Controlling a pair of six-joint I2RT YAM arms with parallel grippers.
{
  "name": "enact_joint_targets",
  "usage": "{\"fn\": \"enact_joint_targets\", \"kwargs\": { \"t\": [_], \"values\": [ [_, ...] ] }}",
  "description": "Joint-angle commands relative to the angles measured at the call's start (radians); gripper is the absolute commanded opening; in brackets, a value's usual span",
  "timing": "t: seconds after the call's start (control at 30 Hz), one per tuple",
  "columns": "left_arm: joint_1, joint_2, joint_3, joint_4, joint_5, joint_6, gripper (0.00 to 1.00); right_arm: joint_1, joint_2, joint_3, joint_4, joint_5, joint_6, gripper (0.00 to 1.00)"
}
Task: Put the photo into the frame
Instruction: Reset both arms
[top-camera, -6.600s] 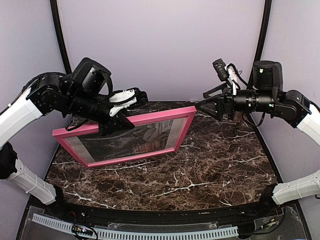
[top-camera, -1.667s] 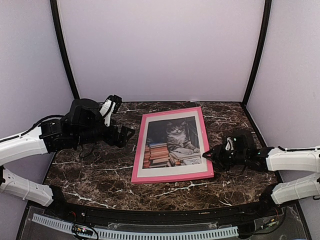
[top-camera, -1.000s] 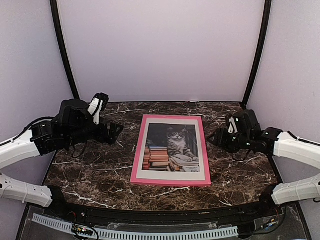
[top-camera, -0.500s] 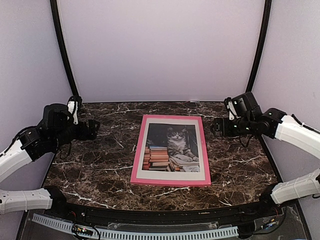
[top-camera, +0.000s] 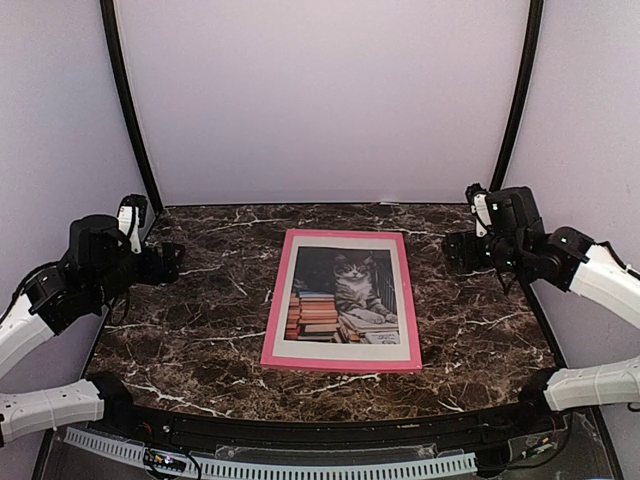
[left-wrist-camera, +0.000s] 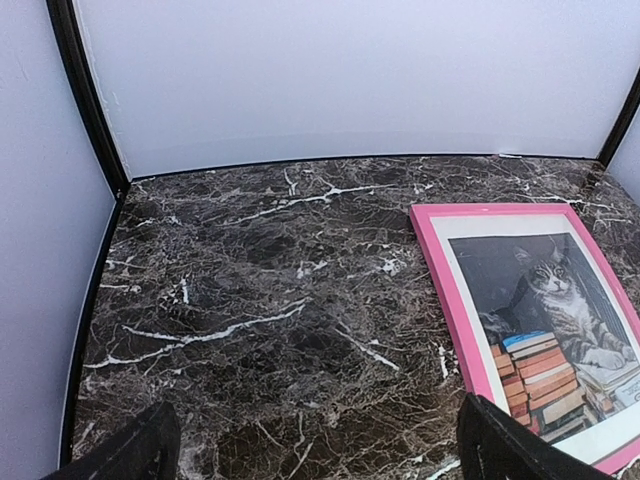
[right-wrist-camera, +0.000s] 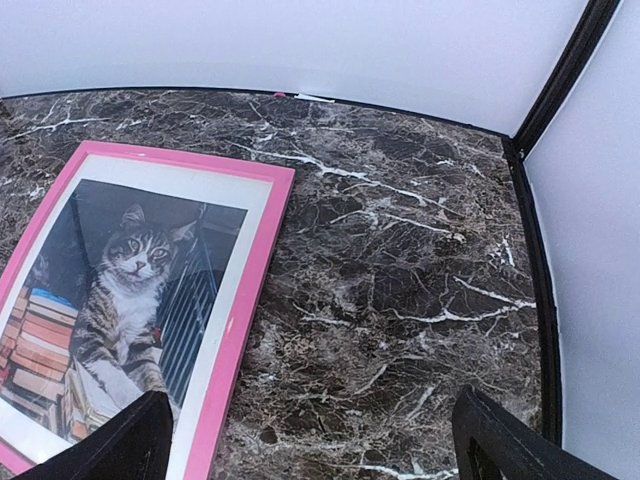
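The photo (top-camera: 345, 290) is lying inside the frame (top-camera: 276, 300) at the middle of the table (top-camera: 480, 330), while the left gripper (top-camera: 165, 262) and right gripper (top-camera: 455, 250) are hanging spread wide and empty, well aside, so I'd be keeping them from nudging it.

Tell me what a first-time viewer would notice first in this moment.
The pink-faced rectangular wooden picture frame lies flat at the middle of the dark brown marble-patterned table, with the paper print of a grey tabby cat and orange-brown books showing inside it. The left pincer and right pincer hang open and empty on either side, touching nothing.
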Motion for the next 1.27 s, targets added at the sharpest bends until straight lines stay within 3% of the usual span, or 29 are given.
{"fn": "enact_joint_targets", "kwargs": {
  "t": [0.0, 0.33, 1.23],
  "values": [
    [0.005, -0.054, -0.049, 0.026, -0.026, 0.013, 0.99, -0.005, -0.059, -0.052, 0.098, 0.042, -0.043, 0.99],
    [0.006, -0.165, -0.120, 0.109, -0.048, 0.033, 0.99, -0.007, -0.201, -0.127, 0.174, 0.055, -0.048, 0.99],
    [0.006, -0.145, -0.114, 0.082, -0.020, 0.026, 0.99, -0.009, -0.190, -0.116, 0.156, 0.077, -0.054, 0.99]
  ]
}}
